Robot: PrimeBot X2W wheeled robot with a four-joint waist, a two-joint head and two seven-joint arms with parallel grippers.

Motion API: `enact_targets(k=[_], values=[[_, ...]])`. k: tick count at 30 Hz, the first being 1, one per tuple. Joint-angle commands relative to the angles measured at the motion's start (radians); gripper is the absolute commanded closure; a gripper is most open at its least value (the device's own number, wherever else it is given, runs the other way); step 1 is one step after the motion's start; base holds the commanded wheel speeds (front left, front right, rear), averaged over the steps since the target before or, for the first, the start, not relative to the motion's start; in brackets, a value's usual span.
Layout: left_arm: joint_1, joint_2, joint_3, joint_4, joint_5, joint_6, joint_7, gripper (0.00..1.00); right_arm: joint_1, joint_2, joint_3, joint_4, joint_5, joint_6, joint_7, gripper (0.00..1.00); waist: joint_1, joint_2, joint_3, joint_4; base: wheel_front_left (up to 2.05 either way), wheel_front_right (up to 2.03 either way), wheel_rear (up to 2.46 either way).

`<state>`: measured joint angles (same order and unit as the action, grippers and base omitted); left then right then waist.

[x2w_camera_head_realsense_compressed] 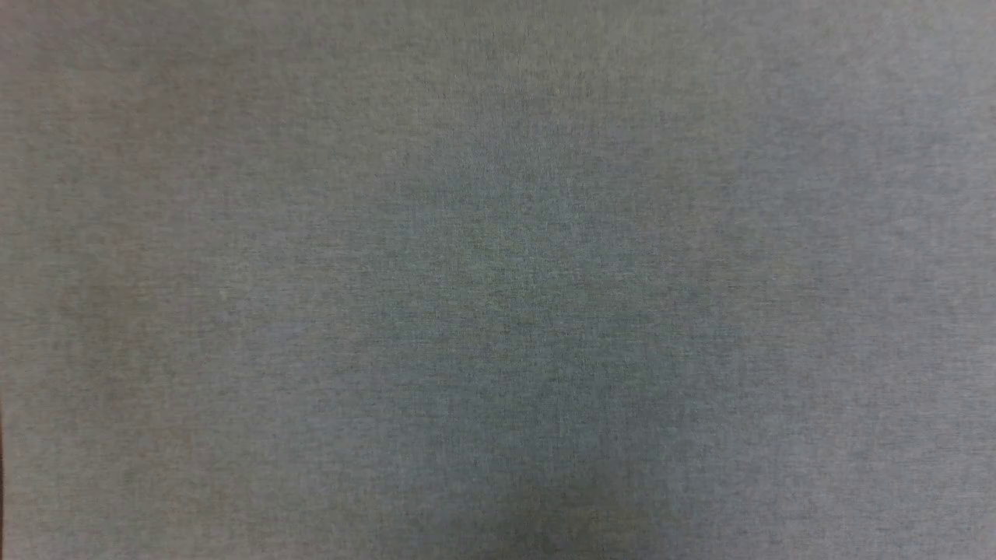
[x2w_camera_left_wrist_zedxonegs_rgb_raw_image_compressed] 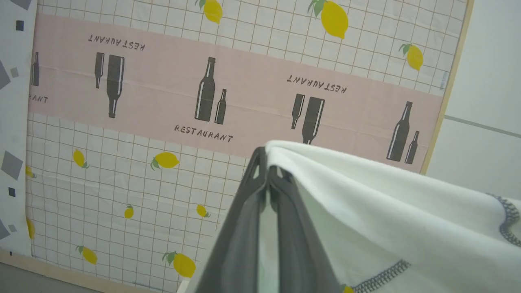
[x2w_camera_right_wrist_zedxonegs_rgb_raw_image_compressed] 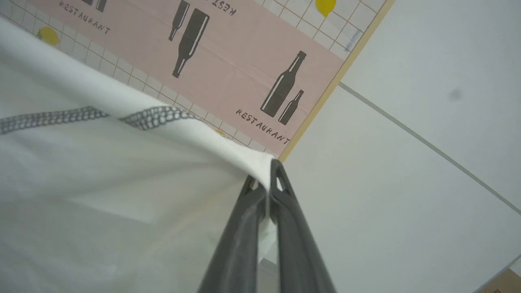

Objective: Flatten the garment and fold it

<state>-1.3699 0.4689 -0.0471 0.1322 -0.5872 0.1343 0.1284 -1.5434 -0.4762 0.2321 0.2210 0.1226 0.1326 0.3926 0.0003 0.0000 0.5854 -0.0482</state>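
Note:
The garment [x2w_camera_left_wrist_zedxonegs_rgb_raw_image_compressed: 386,211] is white thin cloth with dark zigzag seam stitching, and it hangs lifted above the table. In the left wrist view my left gripper [x2w_camera_left_wrist_zedxonegs_rgb_raw_image_compressed: 266,162] is shut on an edge of it, and the cloth drapes away to the right. In the right wrist view my right gripper [x2w_camera_right_wrist_zedxonegs_rgb_raw_image_compressed: 270,175] is shut on another edge of the garment [x2w_camera_right_wrist_zedxonegs_rgb_raw_image_compressed: 101,175], which spreads to the left. Close before the head camera is a dim grey weave [x2w_camera_head_realsense_compressed: 498,280]; I cannot tell whether it is the garment.
Beyond the garment is a pink and checked cloth [x2w_camera_left_wrist_zedxonegs_rgb_raw_image_compressed: 163,101] printed with bottles and lemons, bounded by a wooden edge [x2w_camera_right_wrist_zedxonegs_rgb_raw_image_compressed: 321,106]. A pale tiled surface [x2w_camera_right_wrist_zedxonegs_rgb_raw_image_compressed: 407,162] lies beyond it. A grey-patterned sheet [x2w_camera_left_wrist_zedxonegs_rgb_raw_image_compressed: 12,122] borders the cloth's other side. A cardboard corner [x2w_camera_right_wrist_zedxonegs_rgb_raw_image_compressed: 504,283] shows low.

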Motion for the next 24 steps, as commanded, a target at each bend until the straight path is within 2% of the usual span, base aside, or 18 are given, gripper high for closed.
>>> enact_targets(k=[1, 4, 7, 11, 14, 19, 24], values=[[-0.031, -0.001, 0.008, 0.019, 0.012, 0.004, -0.028, 1.0, -0.041, 0.013, -0.018, 0.027, -0.023, -0.002, -0.039, 1.0, -0.0003, 0.0, 0.08, -0.011, 0.0, 0.0, 0.0], [-0.069, -0.008, 0.019, 0.068, 0.017, -0.006, -0.097, 1.0, -0.091, 0.04, -0.031, 0.092, -0.071, -0.002, -0.116, 1.0, -0.0003, 0.0, 0.09, -0.004, 0.0, 0.0, 0.0], [-0.051, -0.015, 0.01, 0.118, 0.006, -0.032, -0.113, 1.0, -0.076, 0.055, -0.013, 0.147, -0.068, -0.002, -0.147, 1.0, -0.0003, 0.0, 0.089, 0.003, 0.0, 0.0, 0.0], [0.037, -0.013, -0.023, 0.18, 0.005, -0.071, -0.109, 1.0, 0.013, 0.043, 0.053, 0.202, -0.014, -0.002, -0.158, 1.0, -0.0003, 0.0, 0.071, 0.016, 0.0, 0.0, 0.0], [0.145, -0.007, -0.046, 0.21, -0.003, -0.097, -0.089, 1.0, 0.123, 0.027, 0.109, 0.216, 0.071, -0.002, -0.142, 1.0, -0.0003, 0.0, 0.04, 0.02, 0.0, 0.0, 0.0], [0.351, 0.007, -0.066, 0.196, -0.042, -0.121, -0.011, 1.0, 0.326, -0.037, 0.18, 0.157, 0.214, -0.002, -0.061, 1.0, -0.0003, 0.0, -0.036, 0.024, 0.0, 0.0, 0.0], [0.602, 0.013, -0.054, 0.075, -0.096, -0.098, 0.055, 1.0, 0.552, -0.117, 0.158, 0.011, 0.303, -0.002, 0.033, 1.0, -0.0003, 0.0, -0.14, 0.032, 0.0, 0.0, 0.0]])
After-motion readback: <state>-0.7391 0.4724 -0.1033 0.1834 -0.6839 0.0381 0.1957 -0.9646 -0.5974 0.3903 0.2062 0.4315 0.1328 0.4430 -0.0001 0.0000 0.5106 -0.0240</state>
